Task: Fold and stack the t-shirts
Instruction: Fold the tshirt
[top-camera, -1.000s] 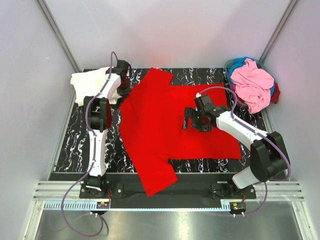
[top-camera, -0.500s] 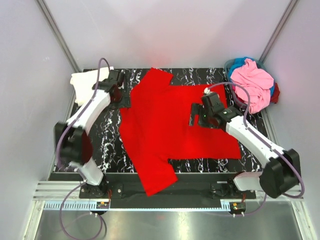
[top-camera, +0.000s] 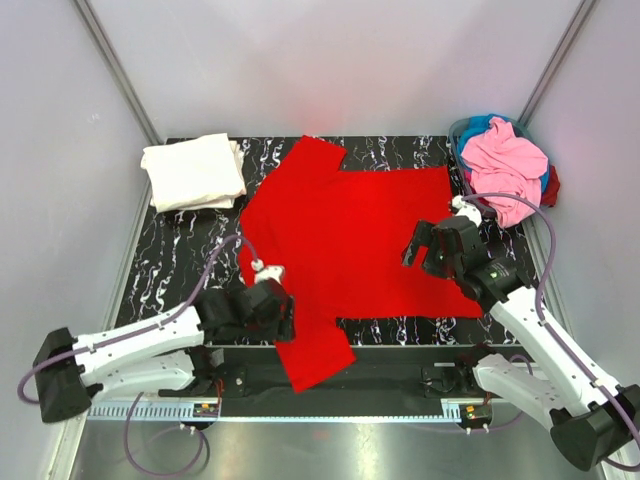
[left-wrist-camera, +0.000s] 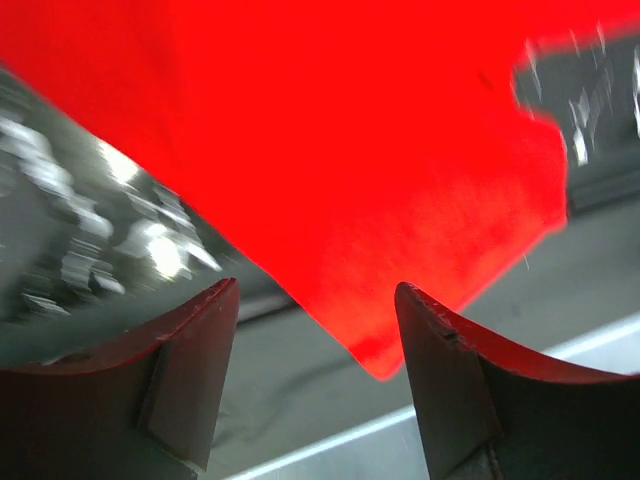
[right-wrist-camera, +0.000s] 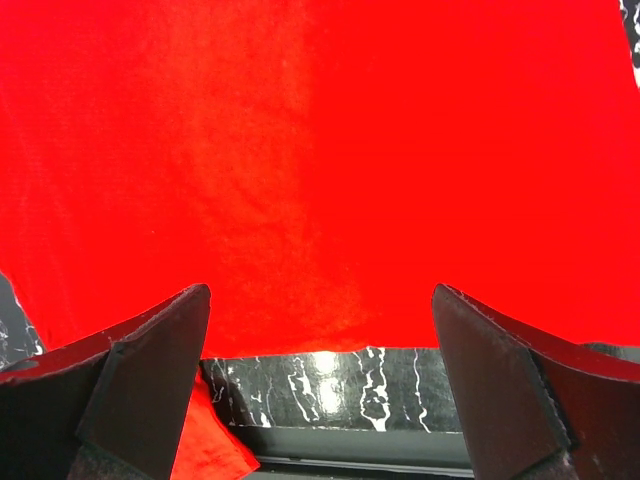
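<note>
Across mid-frame the red t-shirt (top-camera: 350, 225) is laid flat, first fold judged pending; left gripper (top-camera: 275, 308) and right gripper (top-camera: 420, 245) are held wide open, empty. Its lower edge should be gripped next.

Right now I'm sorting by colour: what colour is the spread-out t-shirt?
The t-shirt is red; top external view shows it best.

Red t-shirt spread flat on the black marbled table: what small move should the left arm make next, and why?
Probably lower the left gripper and close on the near sleeve of the red t-shirt. Its jaws stand open, holding nothing, with the sleeve tip just below them, and that sleeve overhangs the near edge of the black marbled table, so it likely needs folding in.
</note>
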